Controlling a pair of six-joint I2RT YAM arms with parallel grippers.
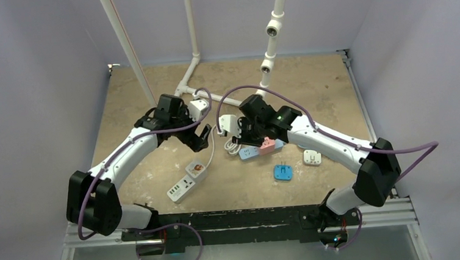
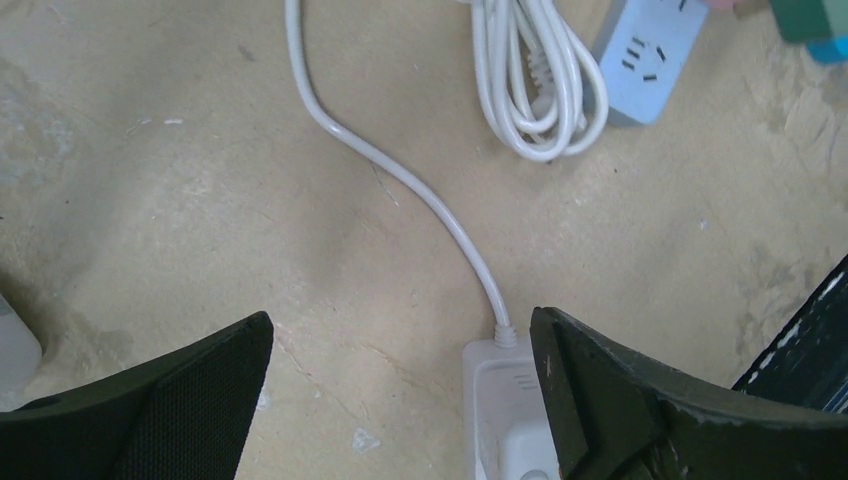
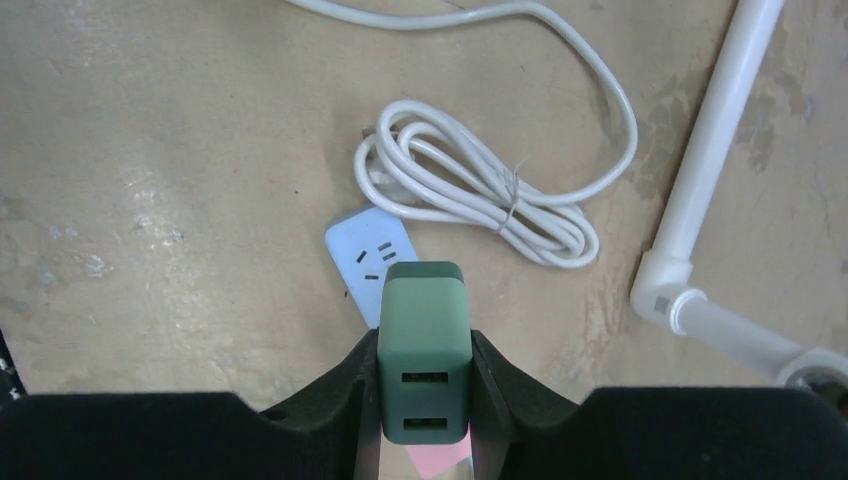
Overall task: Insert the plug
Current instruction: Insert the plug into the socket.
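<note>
My right gripper (image 3: 424,345) is shut on a dark green USB charger plug (image 3: 424,330) and holds it well above a light blue power strip (image 3: 368,250). A pink piece (image 3: 437,460) shows under the plug. In the top view the right gripper (image 1: 248,138) hovers over the blue strip (image 1: 249,154). My left gripper (image 2: 400,345) is open and empty, its jaws wide apart over the cable end of a white power strip (image 2: 505,400). In the top view the left gripper (image 1: 199,138) is above that white strip (image 1: 188,179).
A coiled white cable (image 3: 480,195) lies beside the blue strip. A white PVC pipe (image 3: 700,200) runs along the back. A blue adapter (image 1: 282,172) and a white adapter (image 1: 312,156) lie at the front right. The white strip's cable (image 2: 400,170) curves across the board.
</note>
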